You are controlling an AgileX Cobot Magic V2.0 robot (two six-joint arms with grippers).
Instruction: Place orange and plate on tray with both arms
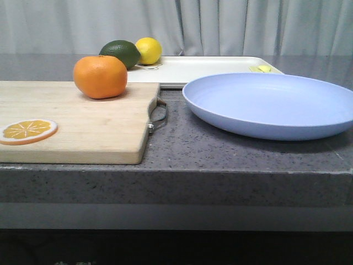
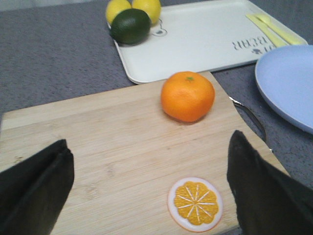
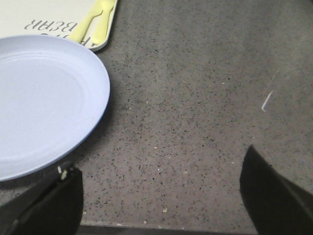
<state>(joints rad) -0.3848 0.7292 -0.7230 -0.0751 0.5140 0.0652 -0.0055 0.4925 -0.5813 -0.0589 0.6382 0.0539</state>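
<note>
- Front view: the orange [image 1: 100, 76] sat on the far part of the wooden cutting board [image 1: 77, 124], near its metal handle [image 1: 159, 115]. The plate [image 1: 273, 104] lay on the speckled grey counter [image 1: 231, 152], just in front of the tray [image 1: 198, 69]. A lime [image 1: 121, 53] and a lemon [image 1: 149, 50] crowded the tray's far left corner. A pale curtain [image 1: 220, 25] closed off the room behind. Neither arm showed.
- Left wrist view: the left gripper [image 2: 146, 188] hung over the board, jaws spread wide and holding nothing. The orange lay ahead, beyond the orange slice [image 2: 195, 203]. A good grasp would probably centre on the fruit and avoid the slice.
- Right wrist view: the right gripper [image 3: 161, 196] was likewise wide apart and empty, over bare counter beside the plate's rim. It likely needed to shift toward the rim. Yellow cutlery [image 3: 94, 22] lay on the tray's near corner.
</note>
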